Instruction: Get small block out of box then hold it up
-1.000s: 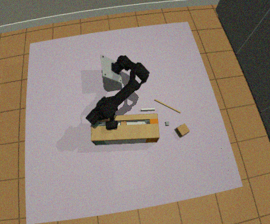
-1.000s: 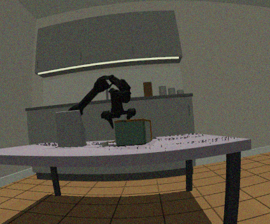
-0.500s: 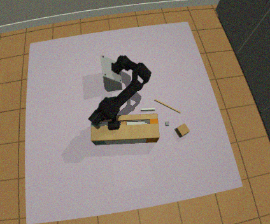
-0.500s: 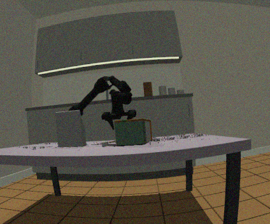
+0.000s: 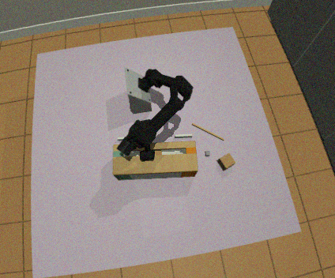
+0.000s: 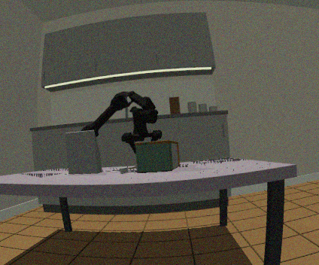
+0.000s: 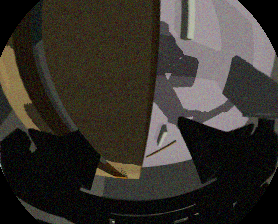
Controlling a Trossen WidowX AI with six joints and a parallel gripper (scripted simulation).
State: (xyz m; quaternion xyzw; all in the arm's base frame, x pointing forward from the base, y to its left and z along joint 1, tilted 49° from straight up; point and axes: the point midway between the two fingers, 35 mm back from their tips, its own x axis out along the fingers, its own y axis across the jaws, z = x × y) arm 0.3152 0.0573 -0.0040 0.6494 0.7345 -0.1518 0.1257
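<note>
You have the hand (image 5: 144,147) (image 6: 145,144) (image 7: 144,120) open, gripping nothing, astride the rear top edge of the box (image 5: 155,166) (image 6: 154,159) (image 7: 100,75). What appears to be the block (image 5: 158,153) shows in the top slot, beside the hand; its exact seating cannot be told. A thin stick (image 5: 208,132) (image 7: 161,148) lies on the desk (image 5: 77,237) (image 6: 141,188) (image 7: 190,95).

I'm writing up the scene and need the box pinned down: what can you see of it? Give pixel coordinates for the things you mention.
The box (image 5: 155,167) (image 6: 154,158) is long and low, with a tan wood-look top cut by a lengthwise slot. One end is green, the other marked orange. It stands level on the table (image 5: 73,237) (image 6: 247,171). The hand (image 6: 141,138) is over its green-end half; whether they touch, I cannot tell.
</note>
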